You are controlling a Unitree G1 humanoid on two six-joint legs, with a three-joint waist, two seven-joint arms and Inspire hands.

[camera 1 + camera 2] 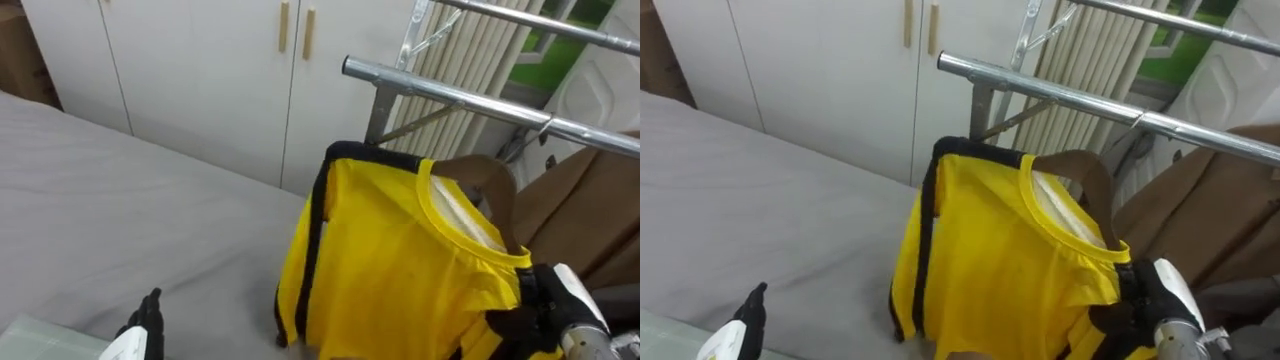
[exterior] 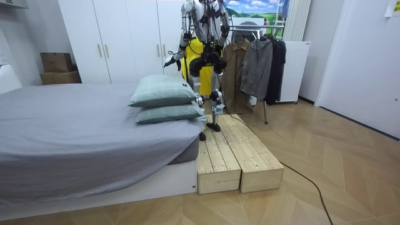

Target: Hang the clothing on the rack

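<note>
**Clerk:** Item one, nearest: left robot hand (image 1: 148, 325), low at the left edge; state?

**Checker:** Fingers loose and fairly straight, holding nothing; kept free, I judge, to steady cloth or hook when called on.

**Clerk:** Item two: right robot hand (image 1: 535, 300), low at the right.

**Checker:** Fingers curled on the shoulder end of the yellow shirt (image 1: 400, 260); gripped there, the body of the garment drops clear and the collar stays uppermost, ready for the rail.

**Clerk:** Item three, the shirt itself; location?

**Checker:** In the air before the robot, carried by the right robot hand alone; black trim down its side, collar open upward; below the rail and not on it; whether a hanger sits inside, I cannot tell.

**Clerk:** Item four: bed (image 1: 120, 210).

**Checker:** Grey cover, to the left of the shirt and lower; the robot stands at its side on a wooden platform (image 2: 231, 156), which likely brings the rail within reach.

**Clerk:** Item five: clothes rail (image 1: 450, 95).

**Checker:** Bare metal bar just above and beyond the collar; hanging not yet done; a brown garment (image 1: 585, 215) already hangs to the right, so the free stretch is the left end.

**Clerk:** Item six, farthest: wardrobe (image 1: 200, 70).

**Checker:** White doors, shut; behind bed and rail; no part in the task.
</note>
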